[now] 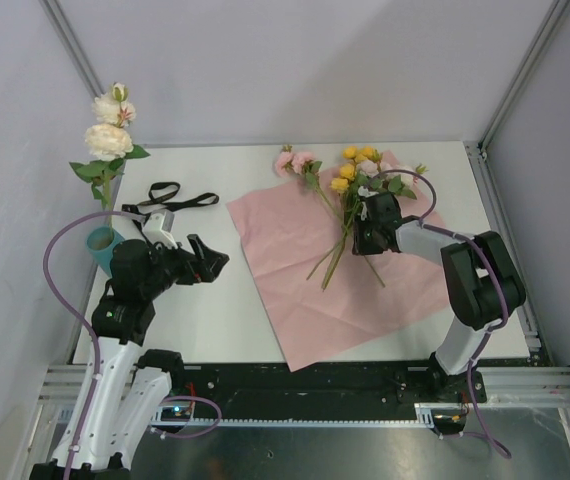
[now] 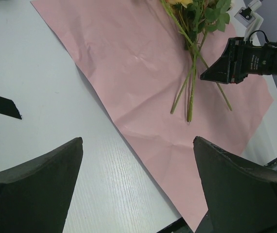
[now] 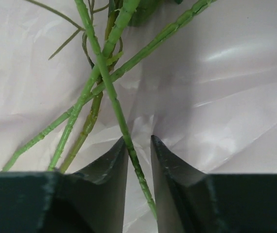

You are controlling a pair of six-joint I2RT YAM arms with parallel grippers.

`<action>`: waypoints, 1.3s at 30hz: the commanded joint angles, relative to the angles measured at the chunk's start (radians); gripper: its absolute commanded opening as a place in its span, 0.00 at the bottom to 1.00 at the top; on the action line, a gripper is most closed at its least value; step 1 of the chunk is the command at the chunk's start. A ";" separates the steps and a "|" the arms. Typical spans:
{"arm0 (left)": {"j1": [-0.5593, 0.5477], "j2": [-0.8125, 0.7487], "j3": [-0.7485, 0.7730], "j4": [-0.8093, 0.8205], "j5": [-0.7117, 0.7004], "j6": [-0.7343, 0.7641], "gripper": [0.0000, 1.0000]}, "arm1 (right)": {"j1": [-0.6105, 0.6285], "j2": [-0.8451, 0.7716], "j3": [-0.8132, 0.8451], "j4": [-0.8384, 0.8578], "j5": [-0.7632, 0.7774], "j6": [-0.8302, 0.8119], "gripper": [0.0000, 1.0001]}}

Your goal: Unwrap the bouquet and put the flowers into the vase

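Top: vase [image 1: 98, 243] at bench [image 1: 215, 310] left edge, cream roses [image 1: 108, 138] upright in it; other flowers [image 1: 350, 190] lying on pink paper [image 1: 285, 280]. Left wrist: left fingers [image 2: 36, 184] spread wide over bench, beside paper edge. Right wrist: right fingers [image 3: 104, 165] narrowly apart, straddling one stem [image 3: 110, 94], not clearly clamping it.

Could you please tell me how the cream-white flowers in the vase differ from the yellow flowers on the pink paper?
The cream-white flowers stand upright in the vase; the yellow flowers lie flat on the pink paper. The cream-white flowers are at the left edge of the table; the yellow flowers lie to the right, their stems reaching the right gripper. Both have green leaves and thin stems.
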 commanded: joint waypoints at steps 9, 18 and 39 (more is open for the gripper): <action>-0.005 -0.013 -0.007 0.035 0.022 -0.018 1.00 | -0.003 -0.045 0.031 0.005 -0.039 -0.005 0.18; -0.004 -0.005 -0.009 0.035 0.014 -0.019 0.98 | -0.001 -0.143 0.022 -0.001 -0.061 0.008 0.00; -0.006 0.026 0.048 0.062 0.140 -0.046 0.95 | 0.063 -0.475 -0.233 0.371 -0.369 0.211 0.00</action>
